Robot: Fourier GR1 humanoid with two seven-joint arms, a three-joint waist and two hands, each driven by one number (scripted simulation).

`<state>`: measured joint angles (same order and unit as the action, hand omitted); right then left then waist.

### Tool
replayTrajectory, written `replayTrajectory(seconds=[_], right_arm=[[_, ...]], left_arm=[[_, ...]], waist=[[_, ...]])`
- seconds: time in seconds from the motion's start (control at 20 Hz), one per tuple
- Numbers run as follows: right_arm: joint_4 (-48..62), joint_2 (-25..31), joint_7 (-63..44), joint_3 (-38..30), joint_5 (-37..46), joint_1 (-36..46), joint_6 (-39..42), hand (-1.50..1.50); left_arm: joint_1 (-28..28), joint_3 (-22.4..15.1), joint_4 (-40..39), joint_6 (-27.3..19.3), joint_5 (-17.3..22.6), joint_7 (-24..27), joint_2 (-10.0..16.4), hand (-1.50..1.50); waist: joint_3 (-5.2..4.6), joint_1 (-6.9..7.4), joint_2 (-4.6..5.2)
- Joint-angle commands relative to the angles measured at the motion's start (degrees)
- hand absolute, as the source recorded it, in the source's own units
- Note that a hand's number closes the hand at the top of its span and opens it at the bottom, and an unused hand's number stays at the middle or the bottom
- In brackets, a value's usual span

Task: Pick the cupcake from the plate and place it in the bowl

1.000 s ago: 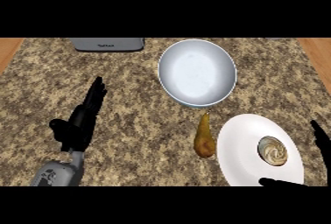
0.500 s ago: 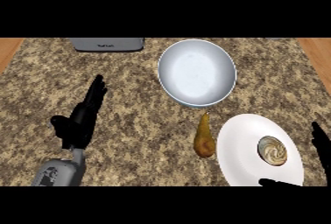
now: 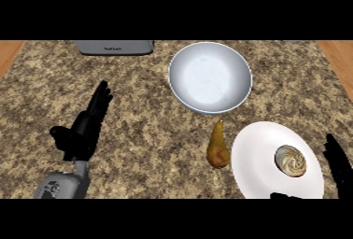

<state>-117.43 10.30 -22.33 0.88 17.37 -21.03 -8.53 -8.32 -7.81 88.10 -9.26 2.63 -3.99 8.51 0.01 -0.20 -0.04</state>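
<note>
So the cupcake (image 3: 291, 160) is sitting on the white plate (image 3: 257, 154), over on the plate's right half. It's upright, with the swirly top facing straight up at the camera. From above it's just a round disc, so there's no long axis to speak of.

The right hand (image 3: 338, 164) only pokes in at the lower right corner. Its fingers run straight up along the plate's right rim, and the thumb (image 3: 286, 195) is spread well away from them, down at the plate's bottom edge. It's open and holding nothing. The cupcake is just to the left of those fingers and above the thumb, not touching either one.

The left hand (image 3: 81, 133) is way over on the other side. Its fingers are straight and pressed together, pointing up and a bit to the right, with the thumb sticking out to the left — also holding nothing. Everything else lies off to the right of its fingertips, except the grey box straight beyond them.

Count-wise there's one cupcake, one plate, one grey-white bowl (image 3: 210, 77) and one pear (image 3: 218, 150). The pear lies just off the plate's left rim with its stem toward the bowl — the bowl is up beyond the plate, well past the right hand's fingertips. There's also one grey box (image 3: 114, 47) at the far edge of the speckled counter (image 3: 148, 116).
</note>
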Motion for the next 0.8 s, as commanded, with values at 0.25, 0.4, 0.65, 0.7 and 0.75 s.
replayTrajectory(seconds=[0.25, 0.4, 0.65, 0.7, 0.75], right_arm=[[11.2, -4.8, 5.5, -1.4, 0.2, 4.6, -1.5, -1.5], [11.0, -4.4, 7.4, -2.8, -0.2, 4.1, -0.2, -1.5], [18.0, -3.3, 8.8, -4.3, 3.2, 5.7, -1.5, -1.5], [19.5, -3.2, 8.3, -4.1, 5.6, 6.0, -2.9, -1.5], [21.9, -1.4, 10.1, -6.7, 4.0, 6.5, -1.9, -1.5]], left_arm=[[3.2, -0.2, 1.0, 1.9, -2.4, 1.8, -2.0, 0.0], [0.9, 0.6, -1.3, 1.2, -3.7, 1.4, -3.9, 0.0], [-0.2, 2.5, 3.0, 2.8, -2.2, -3.5, -2.2, 0.0], [2.1, 2.1, 0.7, 3.7, -2.4, 0.7, -2.2, 0.0], [0.5, 2.7, 1.4, 2.1, -3.1, -1.2, -2.4, 0.0]], waist=[[0.0, 0.18, 0.02], [-0.01, 0.02, 0.02], [-0.01, 0.09, 0.02], [-0.01, 0.14, 0.05], [0.0, 0.12, 0.05]])
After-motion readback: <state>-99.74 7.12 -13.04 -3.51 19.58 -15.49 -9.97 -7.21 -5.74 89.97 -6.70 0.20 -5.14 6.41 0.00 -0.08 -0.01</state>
